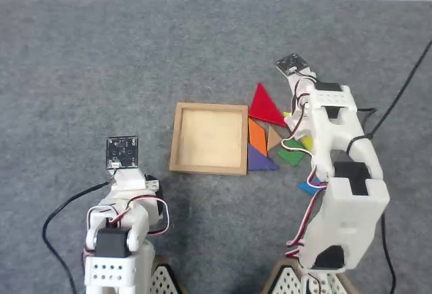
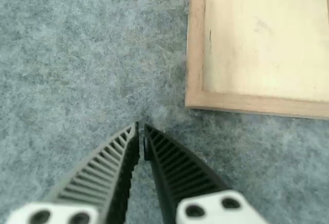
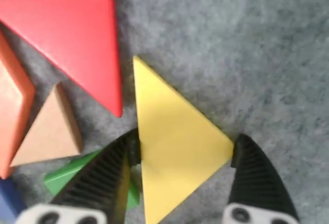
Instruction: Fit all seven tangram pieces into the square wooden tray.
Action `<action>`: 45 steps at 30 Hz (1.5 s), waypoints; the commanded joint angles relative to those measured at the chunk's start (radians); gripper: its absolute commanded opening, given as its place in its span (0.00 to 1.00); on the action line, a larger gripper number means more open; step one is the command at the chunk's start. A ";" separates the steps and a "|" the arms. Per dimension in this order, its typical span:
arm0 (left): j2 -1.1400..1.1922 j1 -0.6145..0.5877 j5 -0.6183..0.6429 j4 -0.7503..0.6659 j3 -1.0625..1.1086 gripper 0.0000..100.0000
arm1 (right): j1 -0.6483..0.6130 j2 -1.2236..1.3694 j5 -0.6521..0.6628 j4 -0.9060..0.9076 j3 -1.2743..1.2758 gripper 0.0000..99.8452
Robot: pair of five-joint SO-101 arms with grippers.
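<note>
The square wooden tray (image 1: 209,139) lies empty on the grey carpet; its near corner (image 2: 195,98) fills part of the left wrist view. The tangram pieces lie beside its right edge: red triangle (image 1: 264,105), orange parallelogram (image 1: 256,137), tan triangle (image 1: 273,137), purple triangle (image 1: 260,161), green piece (image 1: 291,156), yellow triangle (image 1: 307,143) and blue piece (image 1: 309,187). My right gripper (image 3: 186,147) is open, one fingertip at each side of the yellow triangle (image 3: 175,142), which lies flat. My left gripper (image 2: 140,129) is shut and empty, low over the carpet beside the tray's corner.
The right arm (image 1: 334,115) stands over the pieces and hides part of the yellow, green and blue ones. The left arm (image 1: 125,193) is at the front left. In the right wrist view the red triangle (image 3: 67,29) and the tan triangle (image 3: 49,131) lie close to the yellow one.
</note>
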 commanded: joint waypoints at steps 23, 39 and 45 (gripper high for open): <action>-0.020 -0.006 -0.011 0.002 -0.013 0.01 | -0.236 -0.395 -0.250 0.137 0.041 0.12; -0.020 -0.006 -0.011 0.002 -0.013 0.01 | -0.128 -0.374 -0.157 0.176 -0.011 0.28; -0.020 -0.006 -0.011 0.002 -0.013 0.01 | -0.088 -0.228 -0.078 0.154 -0.018 0.29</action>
